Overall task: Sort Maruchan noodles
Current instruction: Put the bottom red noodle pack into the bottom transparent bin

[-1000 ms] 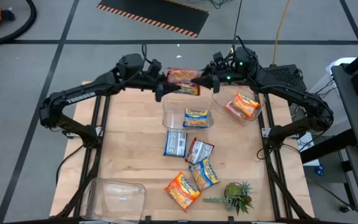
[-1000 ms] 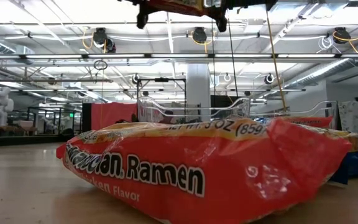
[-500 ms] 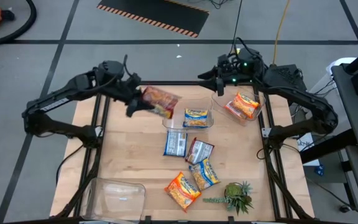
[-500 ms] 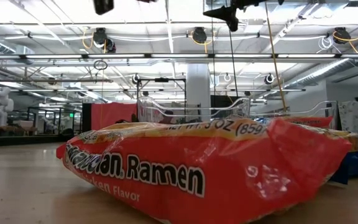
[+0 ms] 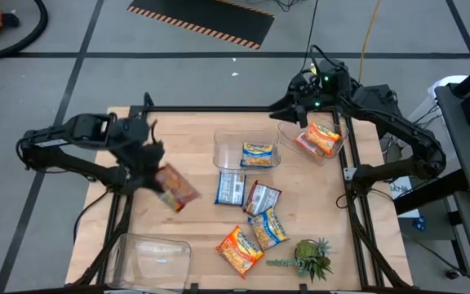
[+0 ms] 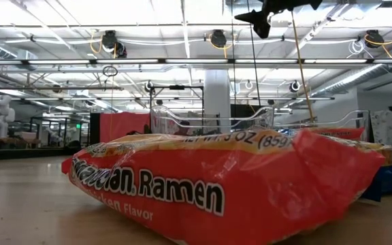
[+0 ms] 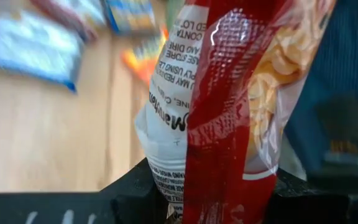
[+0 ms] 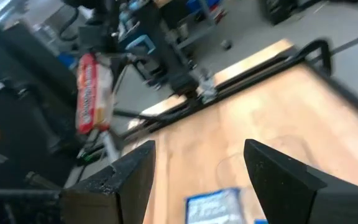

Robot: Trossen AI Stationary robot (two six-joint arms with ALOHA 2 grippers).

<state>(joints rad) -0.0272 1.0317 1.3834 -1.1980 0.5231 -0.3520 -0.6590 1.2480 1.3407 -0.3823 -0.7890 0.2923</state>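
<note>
Closest to the low camera, an orange packet (image 6: 216,184) lay flat on the tabletop (image 5: 194,216) and filled much of the lower half of that view; the room and the rim of a clear bin (image 6: 209,122) showed above it. From overhead, that packet (image 5: 239,247) sat at the near edge just beside a blue-and-yellow packet (image 5: 268,229), with a small green plant (image 5: 312,257) to one side and an empty clear bin (image 5: 153,253) at the near left corner, partly cut off by the frame.

Toward the middle lay a blue packet (image 5: 230,189) and a dark red-brown one (image 5: 261,197), touching or nearly so. Beyond them a clear bin (image 5: 223,147) held a blue-and-yellow packet (image 5: 257,154), and a second bin (image 5: 288,135) to its right held an orange packet (image 5: 320,138).

The left pincer (image 5: 149,167) hung over the tabletop's left edge, clamped on a red packet (image 5: 174,187) that stood out tilted from it. In the left wrist view the wrapper (image 7: 229,106) was pinched on edge between the dark fingers (image 7: 135,193); the packets behind it were smeared and hard to tell apart.

At the far right, the right pincer (image 5: 292,106) hovered above the back edge with its fingers (image 8: 278,171) spread wide and nothing between them. Its tip poked into the top of the low view (image 6: 257,17), the arm cut off.
</note>
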